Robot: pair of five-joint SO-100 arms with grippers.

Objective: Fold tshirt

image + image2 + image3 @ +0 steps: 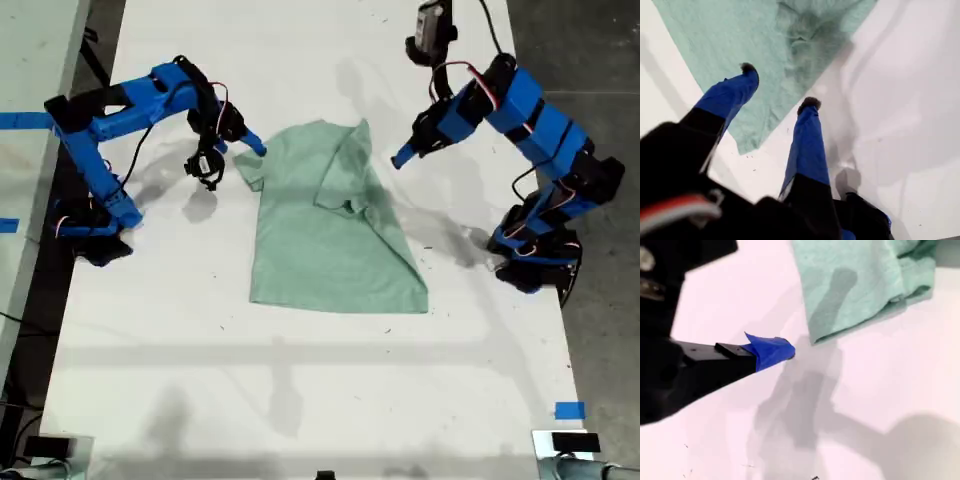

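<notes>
The pale green tshirt (330,225) lies flat in the middle of the white table, its side toward the exterior view's right folded inward over the body. My first gripper (779,85) is open, with nothing between its blue fingers (807,140), and hovers over the tshirt (740,35) edge; in the exterior view it (250,149) hangs off the cloth's upper right. My second gripper (772,350) shows one blue tip over bare table, just short of a tshirt (855,285) corner. It (400,158) is at the sleeve on the left in the exterior view.
The arm bases stand at the table's edges in the exterior view, one at the left (95,235) and one at the right (535,265). A black device (430,30) sits at the near edge. Blue tape (569,410) marks the near right corner.
</notes>
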